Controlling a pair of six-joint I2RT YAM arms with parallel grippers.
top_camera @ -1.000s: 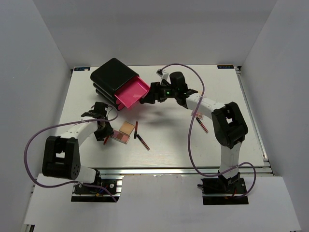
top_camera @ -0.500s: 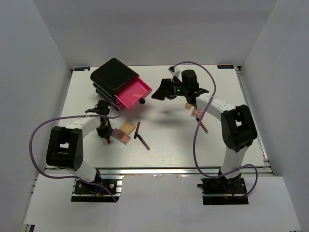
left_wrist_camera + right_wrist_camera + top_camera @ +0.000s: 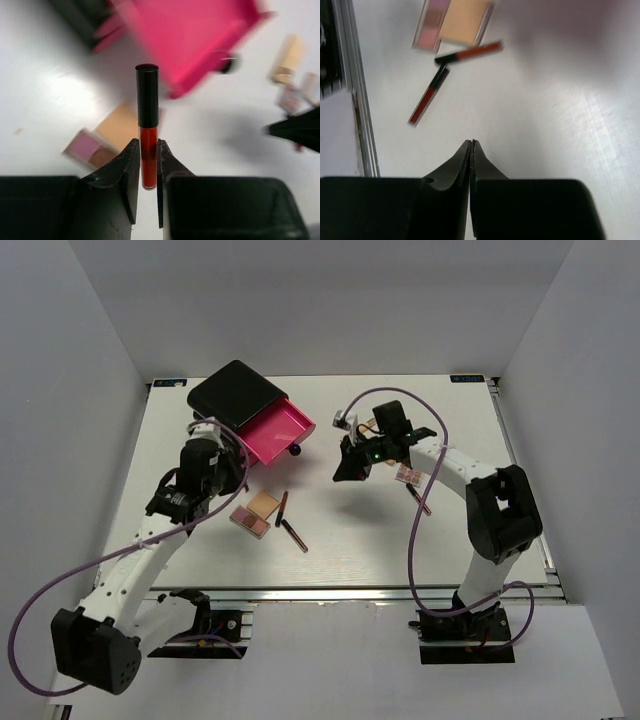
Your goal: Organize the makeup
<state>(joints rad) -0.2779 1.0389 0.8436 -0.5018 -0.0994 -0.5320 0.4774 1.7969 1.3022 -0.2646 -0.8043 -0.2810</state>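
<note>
My left gripper (image 3: 147, 145) is shut on a thin red pencil with a black cap (image 3: 147, 125), held above the table in front of the open pink drawer (image 3: 200, 40). From the top view the left gripper (image 3: 228, 472) hovers between the drawer (image 3: 280, 430) and a pink-brown palette (image 3: 250, 520) with a tan compact (image 3: 265, 505). Two more pencils (image 3: 283, 505) (image 3: 293, 533) lie beside them. My right gripper (image 3: 471, 145) is shut on nothing, and hangs over mid-table (image 3: 345, 473). A beige tube (image 3: 287, 60), a palette (image 3: 405, 475) and a pencil (image 3: 420, 500) lie at right.
The big black box (image 3: 232, 392) stands at the back left with its pink drawer pulled out and a dark knob (image 3: 295, 449) at the drawer's front. The table's metal front rail (image 3: 355, 100) shows in the right wrist view. White walls enclose three sides.
My left arm has risen from beside the palettes with the red pencil and moved toward the drawer. My right gripper has shut and drawn back from the drawer to mid-table.
</note>
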